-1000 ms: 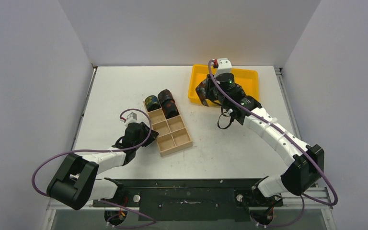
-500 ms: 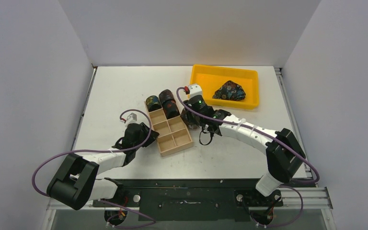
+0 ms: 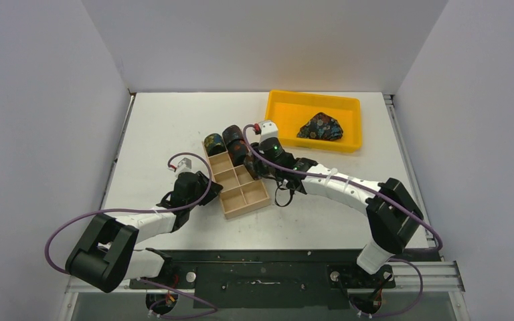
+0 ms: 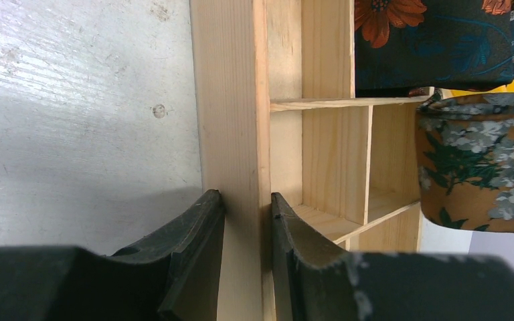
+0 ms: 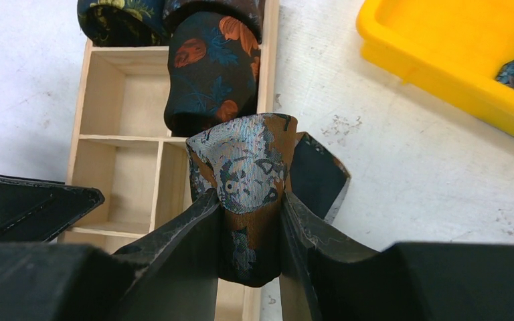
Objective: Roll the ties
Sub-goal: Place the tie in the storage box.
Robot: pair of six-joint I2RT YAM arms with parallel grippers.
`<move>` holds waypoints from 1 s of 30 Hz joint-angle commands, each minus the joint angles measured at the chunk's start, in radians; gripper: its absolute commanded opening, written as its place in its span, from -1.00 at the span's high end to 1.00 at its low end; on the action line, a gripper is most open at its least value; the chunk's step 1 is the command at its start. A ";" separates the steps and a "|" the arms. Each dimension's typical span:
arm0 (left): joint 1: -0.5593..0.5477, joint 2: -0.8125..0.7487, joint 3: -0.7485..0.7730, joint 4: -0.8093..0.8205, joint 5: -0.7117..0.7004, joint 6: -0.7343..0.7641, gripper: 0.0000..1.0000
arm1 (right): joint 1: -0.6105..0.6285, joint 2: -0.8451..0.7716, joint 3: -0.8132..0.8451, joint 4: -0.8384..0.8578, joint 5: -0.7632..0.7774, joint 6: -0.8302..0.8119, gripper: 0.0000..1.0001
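My right gripper (image 5: 249, 207) is shut on a rolled brown-rust tie (image 5: 244, 167) with grey-blue flowers, held over the right edge of the wooden box (image 5: 124, 100), near its middle row. A loose dark end sticks out on the roll's right. Three rolled ties stand at the box's far end, among them a dark blue one with orange flowers (image 5: 211, 67) and a dark one with yellow (image 5: 117, 20). My left gripper (image 4: 244, 200) is shut on the box's left wall (image 4: 231, 100). In the top view, the held tie (image 3: 249, 167) hangs by the box (image 3: 244, 194).
A yellow tray (image 3: 288, 110) stands at the back right with a crumpled blue floral tie (image 3: 320, 126) in it. The right arm stretches across the table from the right base to the box. White walls close in the table on three sides.
My right arm has swung from over the yellow tray leftward to the box, carrying the brown tie. The tie in the tray is uncovered now. The left arm has not moved.
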 commanded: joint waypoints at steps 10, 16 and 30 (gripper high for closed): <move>-0.019 0.045 -0.019 -0.048 0.103 -0.036 0.91 | 0.028 0.077 -0.058 0.144 -0.064 0.081 0.90; -0.019 0.044 -0.027 -0.041 0.106 -0.046 0.91 | 0.033 0.107 -0.101 0.201 -0.091 0.118 0.90; -0.019 0.029 -0.041 -0.037 0.102 -0.052 0.91 | -0.054 0.154 -0.275 0.419 -0.305 0.381 0.89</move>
